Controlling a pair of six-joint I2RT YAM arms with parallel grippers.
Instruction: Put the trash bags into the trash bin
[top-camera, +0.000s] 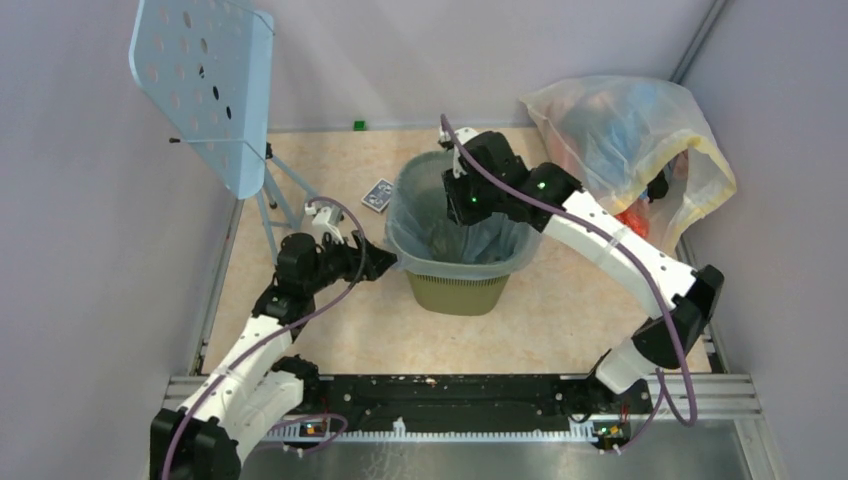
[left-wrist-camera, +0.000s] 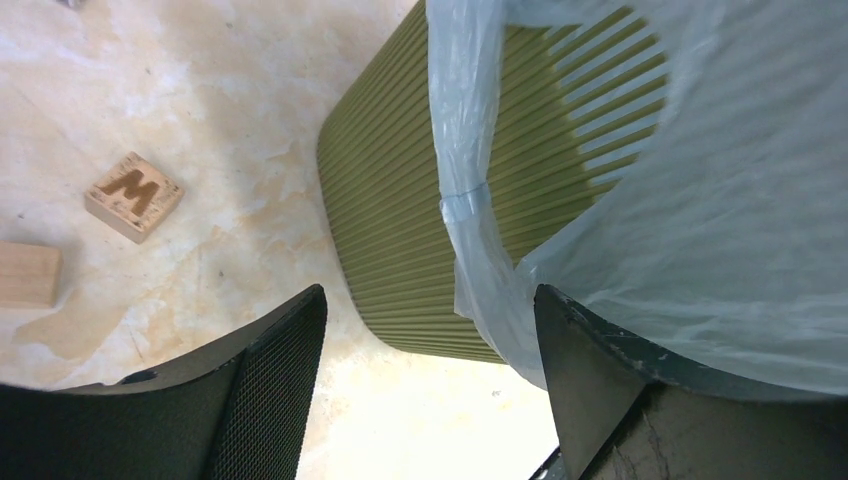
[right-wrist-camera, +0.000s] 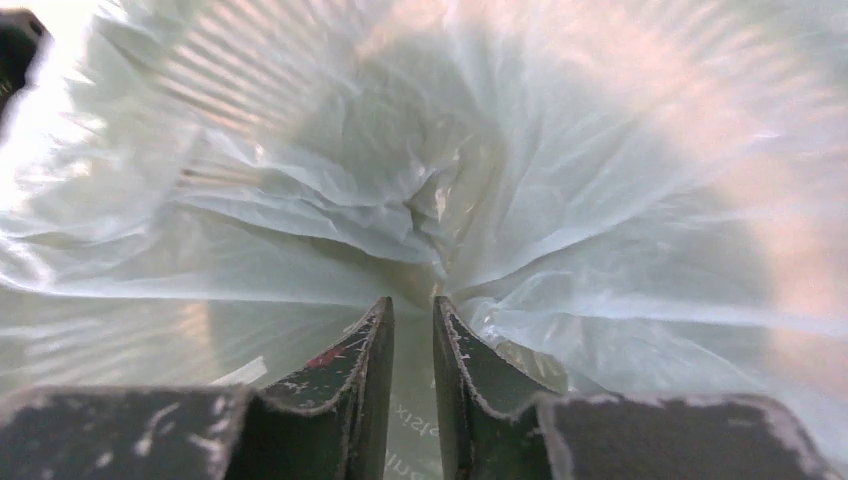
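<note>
1. Bin. The bin (top-camera: 460, 292) stands upright near the middle of the table (top-camera: 560, 300), between the two arms.

2. Bag. The bag (top-camera: 408, 225) lines the bin. Its mouth is folded outward over the rim, and the film hangs part way down the outer wall. The olive base is uncovered on the near side. The rest of the film lies crumpled inside the bin.

3. Left gripper. The left gripper (top-camera: 388, 262) sits at the left side of the bin, just below rim height.
   - Jaws: wide apart.
   - In the left wrist view, the bin's ribbed wall and the hanging edge of the bag lie between the fingers (left-wrist-camera: 270, 380).
   - The film lies against the right-hand finger. The other finger is clear of the bin and the bag.

4. Right gripper. The right gripper (top-camera: 462, 210) points down into the bin from the far right side.
   - Jaws: narrow, with only a thin slot left.
   - In the right wrist view, creases in the film run together at the fingertips.
   - Film with white lettering shows in the slot, so the claw is pinching the bag.

5. Other items.
   - A sack (top-camera: 610, 120) of coloured items lies at the far right.
   - A pale blue perforated panel (top-camera: 205, 90) stands on a stand at the far left.
   - An M block (left-wrist-camera: 133, 195) and a plain block (left-wrist-camera: 25, 273) lie on the table, left of the bin.
</note>
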